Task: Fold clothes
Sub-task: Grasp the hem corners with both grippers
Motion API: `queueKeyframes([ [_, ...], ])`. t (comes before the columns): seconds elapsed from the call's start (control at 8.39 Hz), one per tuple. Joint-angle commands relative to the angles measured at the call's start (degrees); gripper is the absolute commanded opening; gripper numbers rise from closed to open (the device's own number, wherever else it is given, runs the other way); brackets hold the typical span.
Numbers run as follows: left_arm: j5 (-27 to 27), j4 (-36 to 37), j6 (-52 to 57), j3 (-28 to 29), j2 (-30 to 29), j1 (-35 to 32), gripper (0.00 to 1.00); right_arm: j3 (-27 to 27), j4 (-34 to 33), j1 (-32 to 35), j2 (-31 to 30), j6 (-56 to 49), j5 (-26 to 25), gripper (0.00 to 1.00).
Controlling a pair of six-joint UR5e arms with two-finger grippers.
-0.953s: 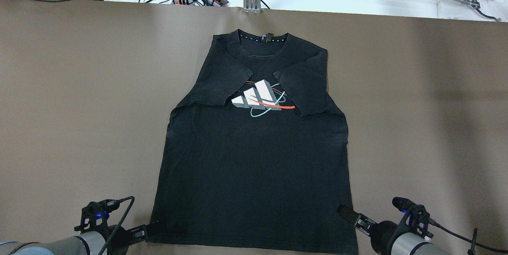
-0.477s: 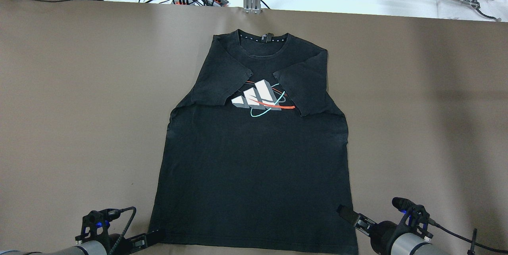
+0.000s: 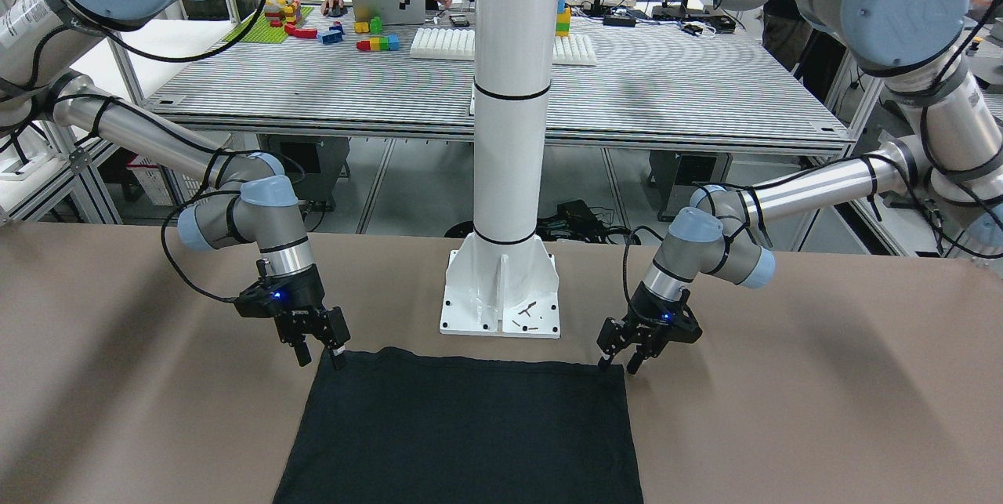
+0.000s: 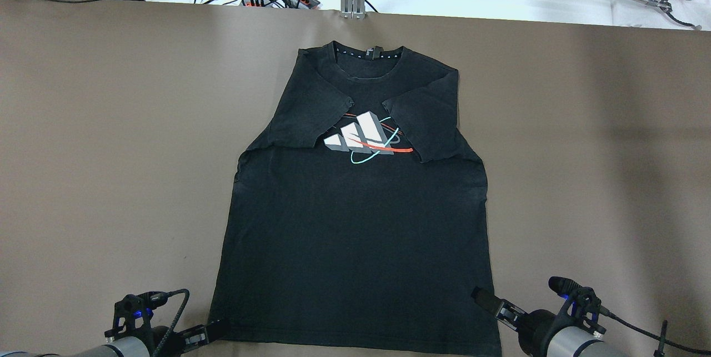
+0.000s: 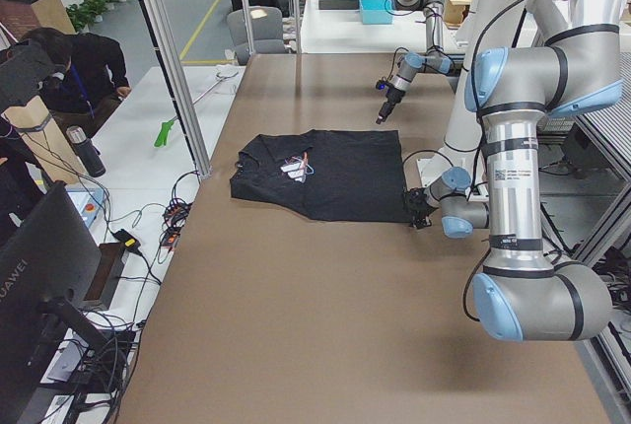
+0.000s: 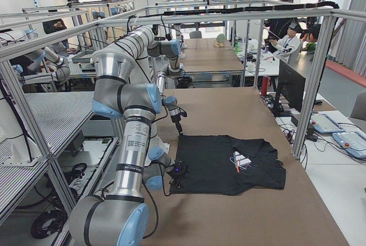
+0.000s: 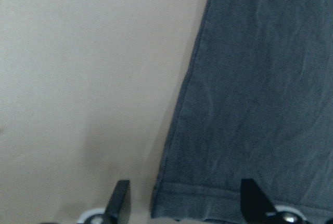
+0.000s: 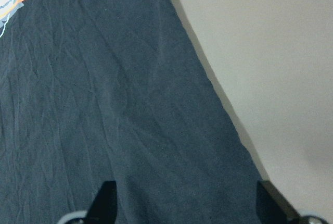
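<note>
On the table (image 4: pixel 111 151), a black T-shirt (image 4: pixel 355 224) lies flat, its hem toward the white pillar (image 3: pixel 509 135).
Left fingers (image 7: pixel 120 199) gape astride one hem corner by the pillar; right fingers (image 8: pixel 106 199) gape over the other, both holding nothing.

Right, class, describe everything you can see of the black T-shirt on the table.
The black T-shirt lies flat, front up, on the brown table; it looks like thin, soft fabric. Its collar points away from the robot, and its hem is nearest it. Both sleeves are folded inward over the chest, partly covering a white, red and turquoise logo. The open left end effector brackets the left hem corner; the open right end effector hangs over the right one.
</note>
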Motion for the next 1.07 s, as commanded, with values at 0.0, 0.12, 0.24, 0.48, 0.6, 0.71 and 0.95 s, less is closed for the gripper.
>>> queueKeyframes([
  [0.0, 0.0, 0.1, 0.5, 0.0, 0.0, 0.0, 0.4, 0.1, 0.0, 0.1, 0.1, 0.0, 0.0, 0.94],
  [0.12, 0.0, 0.2, 0.6, 0.0, 0.0, 0.0, 0.4, 0.1, 0.0, 0.0, 0.1, 0.0, 0.0, 0.94],
  [0.24, 0.0, 0.2, 0.6, 0.0, 0.0, 0.0, 0.4, 0.1, 0.0, 0.1, 0.2, -0.1, 0.0, 0.94],
  [0.48, 0.0, 0.2, 0.6, 0.0, 0.1, 0.0, 0.33, 0.1, 0.0, 0.0, 0.2, -0.1, 0.0, 0.94],
  [0.6, 0.1, 0.2, 0.6, 0.0, 0.0, 0.0, 0.04, 0.1, 0.0, 0.1, 0.3, -0.1, 0.0, 0.94],
  [0.71, 0.3, 0.2, 0.6, -0.1, 0.0, -0.1, 0.0, 0.1, 0.0, 0.0, 0.2, 0.0, -0.1, 0.94],
  [0.95, 0.5, 0.2, 0.6, -0.2, -0.3, 0.0, 0.0, -0.3, -0.8, -1.6, -0.3, 0.3, -0.2, 0.93],
])
